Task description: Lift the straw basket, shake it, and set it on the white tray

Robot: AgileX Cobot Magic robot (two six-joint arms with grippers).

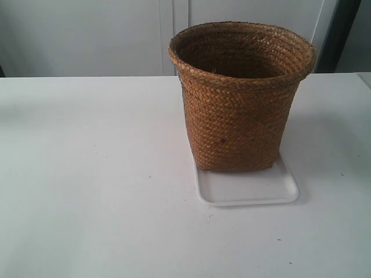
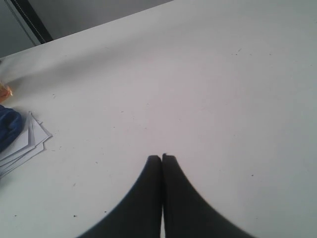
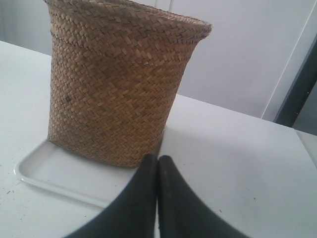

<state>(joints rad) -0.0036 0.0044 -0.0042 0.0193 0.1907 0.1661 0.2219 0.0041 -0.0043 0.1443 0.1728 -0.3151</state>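
Observation:
The straw basket stands upright on the white tray at the table's middle right, covering the tray's far part. No arm shows in the exterior view. In the right wrist view the straw basket rests on the white tray, and my right gripper is shut with nothing in it, just short of the basket's base and apart from it. My left gripper is shut and empty over bare white table, with neither basket nor tray in that view.
The white table spreads wide to the exterior view's left of the basket. A stack of white papers with a blue object lies near the left gripper. A wall and a dark post stand behind the table.

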